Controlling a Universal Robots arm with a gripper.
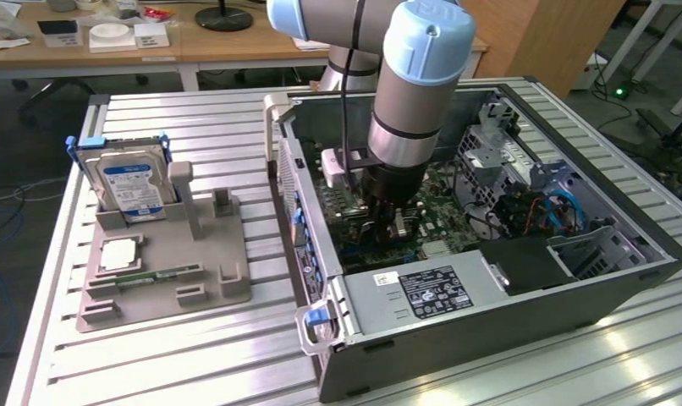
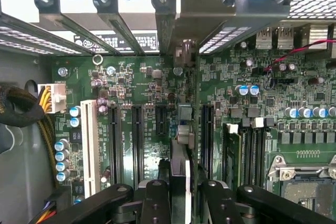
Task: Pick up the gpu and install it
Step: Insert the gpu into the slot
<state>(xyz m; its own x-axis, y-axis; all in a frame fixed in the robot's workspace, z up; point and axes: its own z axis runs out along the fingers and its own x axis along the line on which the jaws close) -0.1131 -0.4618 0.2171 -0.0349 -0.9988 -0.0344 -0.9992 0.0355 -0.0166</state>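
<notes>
The black claw (image 2: 178, 195) is clamped on the thin, dark, flat gpu card (image 2: 180, 156), held edge-on above the green motherboard (image 2: 157, 98). Judged light, rigid, fragile; grip along the top edge suits.

gpu (image 2: 181, 145), thin dark card, edge-on, upright over motherboard slots

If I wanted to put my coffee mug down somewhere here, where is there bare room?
The ribbed metal table is bare in front of the grey parts tray and behind it. Inside the open black computer case it is crowded: the robot's hand is over the green motherboard.
</notes>
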